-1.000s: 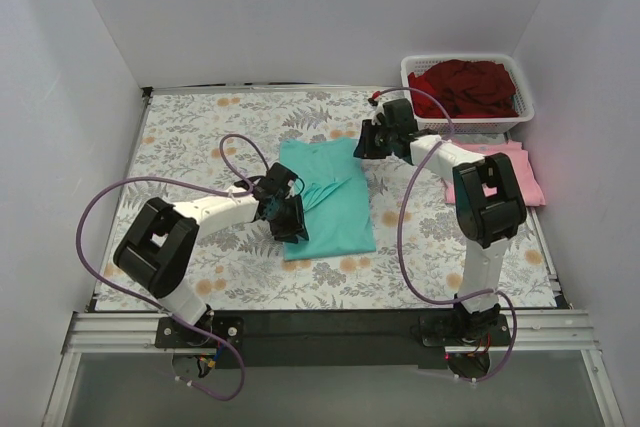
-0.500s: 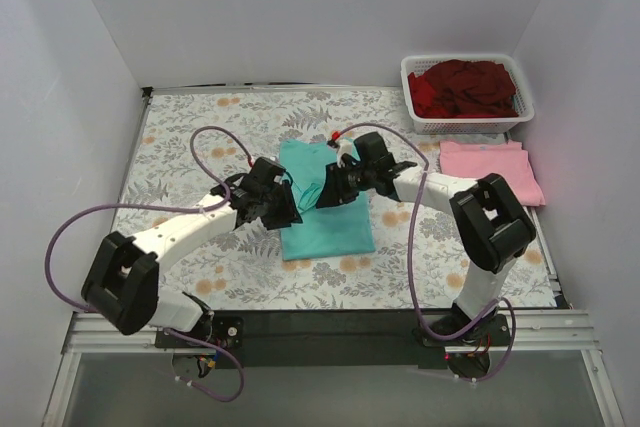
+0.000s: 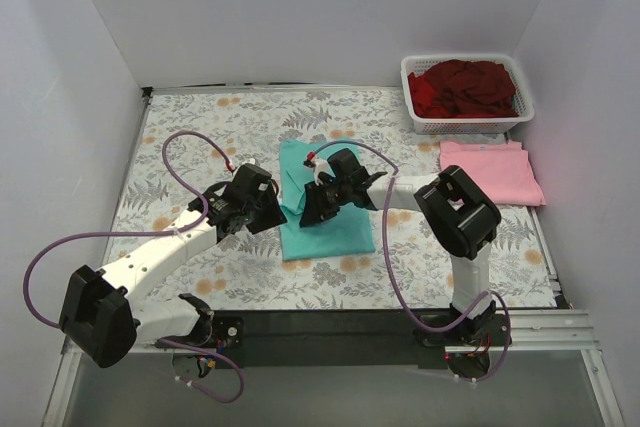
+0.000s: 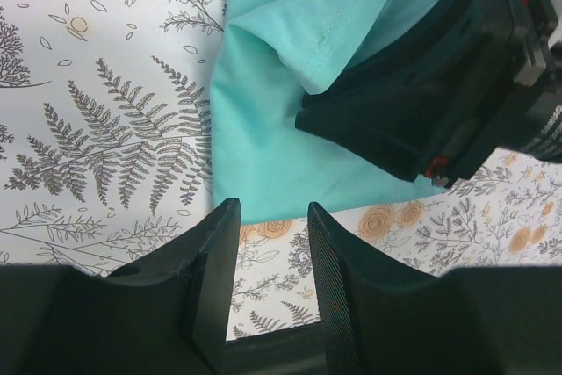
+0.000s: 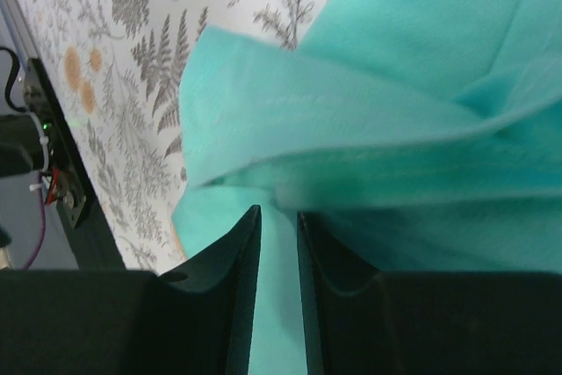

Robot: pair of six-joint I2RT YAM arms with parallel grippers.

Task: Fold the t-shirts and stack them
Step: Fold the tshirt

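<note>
Your right pincer (image 5: 277, 215) sits low over the teal shirt (image 3: 340, 232) at the middle of the fern-print worktop (image 3: 200, 127). Its jaws are drawn almost together on a raised fold of the cloth. The wrist view shows that fold bunched across the fingertips, with flatter teal fabric beneath. Your left pincer (image 4: 272, 208) hangs just off the shirt's left side, over bare worktop by the near hem. Its jaws stand a little apart with nothing between them. From the left wrist you see the right pincer's black body resting on the shirt, with a lip of teal lifted at its tip. From above, the two pincers face each other closely across the shirt's left edge. The pink shirt (image 3: 490, 169) lies folded flat at the right side of the worktop, well apart from both arms. Just behind it, in the far right corner, the white basket (image 3: 512, 69) holds the crumpled dark red shirts (image 3: 465, 87).
</note>
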